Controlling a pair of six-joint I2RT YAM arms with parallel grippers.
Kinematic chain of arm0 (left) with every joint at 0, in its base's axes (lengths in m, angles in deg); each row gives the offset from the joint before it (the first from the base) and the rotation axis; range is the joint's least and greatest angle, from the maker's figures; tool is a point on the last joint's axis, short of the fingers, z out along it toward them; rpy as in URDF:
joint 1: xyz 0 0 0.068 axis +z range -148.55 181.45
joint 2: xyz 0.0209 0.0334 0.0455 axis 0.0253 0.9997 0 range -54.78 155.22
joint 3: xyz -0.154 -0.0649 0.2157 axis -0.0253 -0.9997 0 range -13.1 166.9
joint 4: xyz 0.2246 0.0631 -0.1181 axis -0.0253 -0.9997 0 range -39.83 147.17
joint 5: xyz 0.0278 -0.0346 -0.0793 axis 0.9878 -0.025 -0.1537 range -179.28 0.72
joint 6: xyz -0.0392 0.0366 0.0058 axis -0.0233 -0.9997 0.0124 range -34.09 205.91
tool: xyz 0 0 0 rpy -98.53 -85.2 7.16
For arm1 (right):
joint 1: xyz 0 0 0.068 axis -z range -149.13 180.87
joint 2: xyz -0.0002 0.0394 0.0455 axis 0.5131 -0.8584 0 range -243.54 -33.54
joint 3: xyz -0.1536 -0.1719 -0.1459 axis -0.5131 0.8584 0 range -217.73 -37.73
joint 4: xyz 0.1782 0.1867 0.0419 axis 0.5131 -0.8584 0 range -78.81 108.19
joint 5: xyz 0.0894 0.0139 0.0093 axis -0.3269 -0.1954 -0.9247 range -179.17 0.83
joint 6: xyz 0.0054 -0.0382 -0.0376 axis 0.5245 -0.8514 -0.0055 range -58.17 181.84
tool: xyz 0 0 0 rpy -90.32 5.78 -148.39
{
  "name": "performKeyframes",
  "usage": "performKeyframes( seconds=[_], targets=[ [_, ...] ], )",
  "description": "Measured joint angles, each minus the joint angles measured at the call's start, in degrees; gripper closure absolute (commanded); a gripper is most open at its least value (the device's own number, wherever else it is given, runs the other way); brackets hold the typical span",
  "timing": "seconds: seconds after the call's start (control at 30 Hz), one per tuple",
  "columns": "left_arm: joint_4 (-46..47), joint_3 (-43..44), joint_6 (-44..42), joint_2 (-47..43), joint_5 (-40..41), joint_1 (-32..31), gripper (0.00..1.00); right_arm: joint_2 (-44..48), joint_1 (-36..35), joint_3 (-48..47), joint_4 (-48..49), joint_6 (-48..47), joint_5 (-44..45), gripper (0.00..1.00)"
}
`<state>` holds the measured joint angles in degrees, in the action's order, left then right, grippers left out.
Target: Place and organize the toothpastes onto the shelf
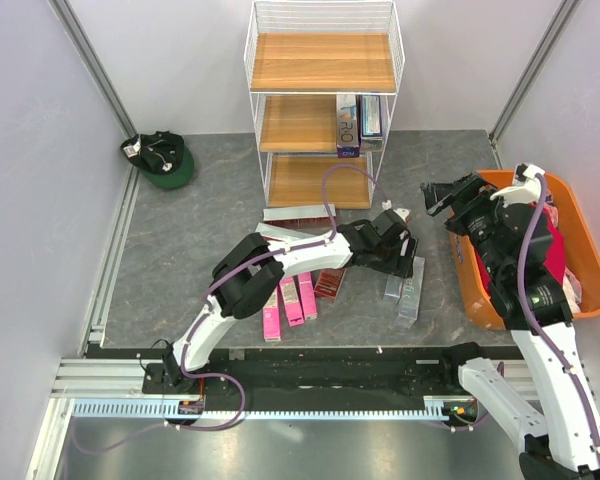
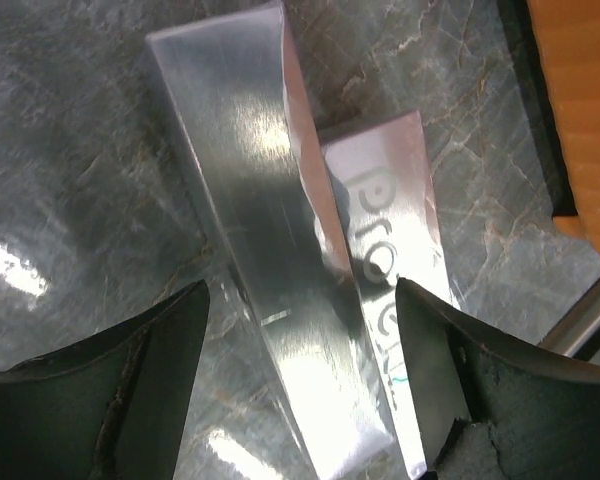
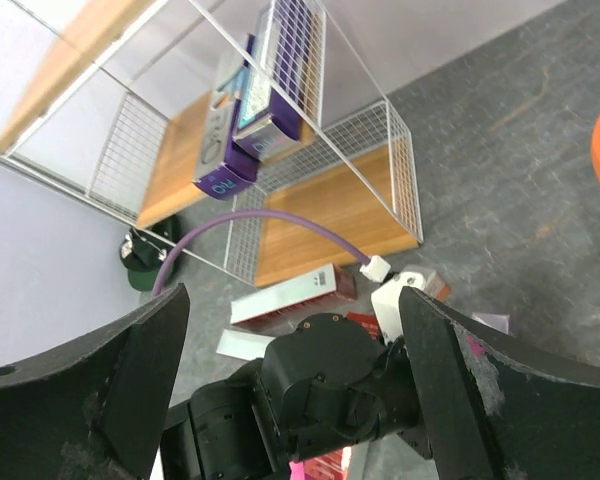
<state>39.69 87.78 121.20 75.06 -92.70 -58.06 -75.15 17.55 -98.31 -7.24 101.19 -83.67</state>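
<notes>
Two silver toothpastes lie side by side on the floor, the plain one (image 2: 270, 260) and the lettered one (image 2: 390, 230); they also show in the top view (image 1: 408, 290). My left gripper (image 2: 300, 390) is open and low over them, one finger outside the plain one, the other over the lettered one; it sits here in the top view (image 1: 405, 262). Three pink toothpastes (image 1: 290, 298) and dark red ones (image 1: 330, 282), (image 1: 298, 213) lie on the floor. Two silver-purple toothpastes (image 1: 360, 122) stand on the middle board of the shelf (image 1: 323, 62). My right gripper (image 3: 295, 390) is open and empty, raised near the tub, facing the shelf (image 3: 320, 215).
An orange tub (image 1: 580, 260) stands at the right under my right arm, its edge close to the silver boxes (image 2: 580, 100). A green cap (image 1: 163, 158) lies at the back left. Grey walls with metal rails enclose the floor.
</notes>
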Motion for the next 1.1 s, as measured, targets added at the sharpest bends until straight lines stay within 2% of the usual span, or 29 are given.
performKeyframes(
  seconds=[0.03, 0.1, 0.13, 0.23, 0.47, 0.67, 0.87, 1.1],
  targets=[
    [0.1, 0.5, 0.1, 0.6, 0.1, 0.0, 0.29, -0.2, 0.0, 0.0, -0.4, -0.1, 0.0, 0.07],
    [0.1, 1.4, 0.7, 1.5, 0.1, 0.0, 0.34, -0.7, 0.0, 0.0, -1.2, -0.2, 0.0, 0.06],
    [0.0, 1.8, 0.9, 1.7, 0.4, -0.1, 0.44, -0.9, 0.0, 0.0, -1.5, -0.3, 0.0, 0.06],
    [0.1, 2.1, 1.6, 1.7, 2.1, -0.2, 0.55, -1.3, 0.0, 0.0, -2.4, -0.6, 0.0, 0.06],
    [2.5, -1.2, 2.6, -0.3, 5.4, 0.0, 0.61, -1.6, 0.0, 0.0, -2.6, -1.1, -0.4, 0.07],
    [5.7, -12.0, 2.8, -7.2, 7.8, 0.4, 0.62, -2.5, 0.0, 0.0, -2.6, -1.3, -1.7, 0.07],
    [7.9, -24.8, 2.8, -19.3, 9.0, 1.1, 0.61, -2.7, 0.0, 0.1, -2.4, -1.6, -3.8, 0.06],
    [17.1, -37.6, 4.2, -37.9, 5.8, 5.5, 0.6, -3.4, 0.0, 2.7, 1.0, -1.3, -10.1, 0.05]
  ],
)
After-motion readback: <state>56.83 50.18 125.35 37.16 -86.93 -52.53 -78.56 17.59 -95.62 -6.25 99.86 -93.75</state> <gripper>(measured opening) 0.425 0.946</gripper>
